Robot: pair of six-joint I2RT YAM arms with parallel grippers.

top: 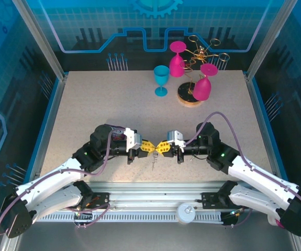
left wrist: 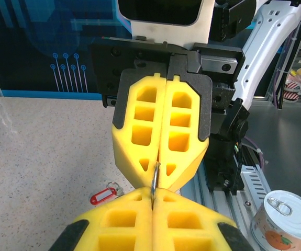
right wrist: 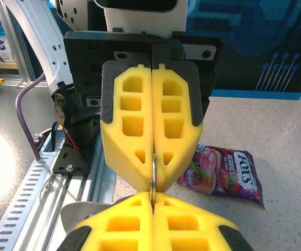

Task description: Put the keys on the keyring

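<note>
Jaws on both arms are shut tight and meet tip to tip just beyond the bases: the left gripper and the right gripper each pinch an edge of one thin silver ring of the keyring, held up between them. A little farther out, a red tag lies on the table, while the key hangs from between the gripper tips. This looks like the ring-steadying step. Next, one gripper likely must let go.

The left arm and right arm — white shells, black joints, purple cables — carry yellow, square-pocketed jaws.
</note>
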